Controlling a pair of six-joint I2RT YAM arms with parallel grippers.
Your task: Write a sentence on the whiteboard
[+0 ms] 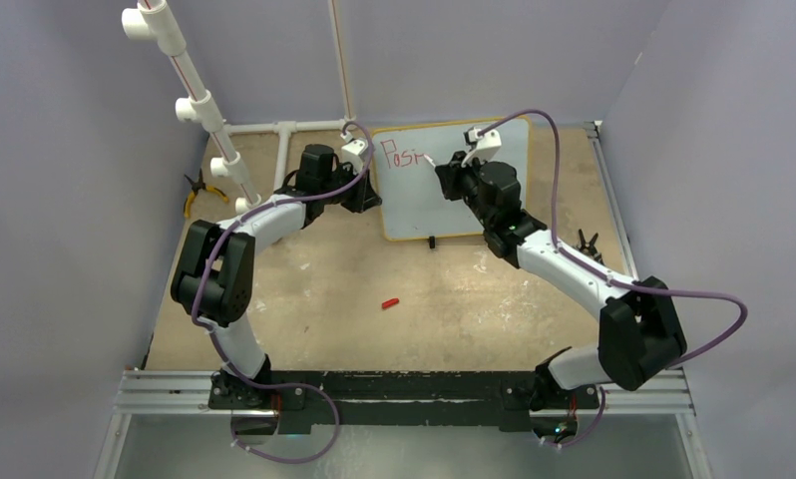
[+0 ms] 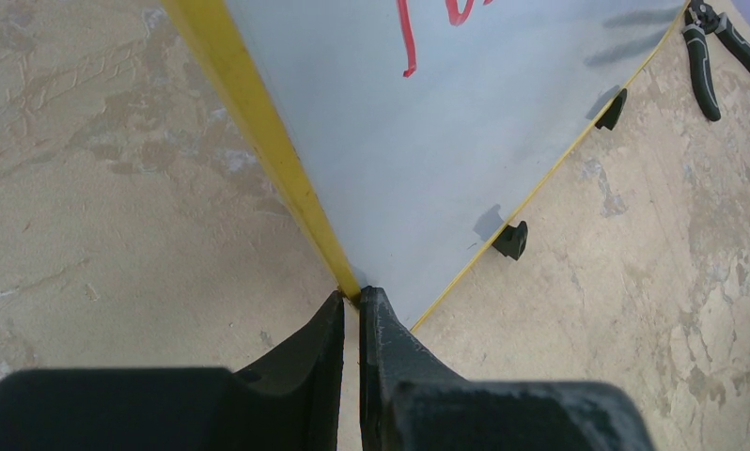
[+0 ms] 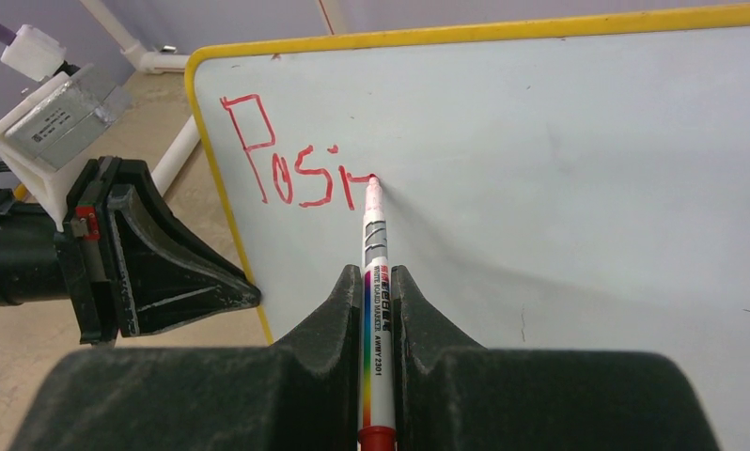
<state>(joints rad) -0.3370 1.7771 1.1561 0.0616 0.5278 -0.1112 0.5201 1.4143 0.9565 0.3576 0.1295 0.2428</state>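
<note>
Whiteboard (image 1: 444,210), stood on its feet at the far middle of the table (image 1: 324,289), between the two arms. The sentence (image 3: 291,174) is begun at the upper left (only "Posi" and the start of another stroke are legible). The marker (image 3: 373,225) is clamped in the right gripper (image 3: 368,274), with its tip pressed to the board at the end of the red line. The yellow frame is pinched low on the left edge by the closed left gripper (image 2: 352,301).

Three failures are judged likely:
- The board may be pushed back or twisted by tip pressure, since it is held by one thin edge only.
- The marker may be driven back through the jaws, so that strokes break.
- Fresh ink may be smeared if the fingers are dragged across it.
</note>
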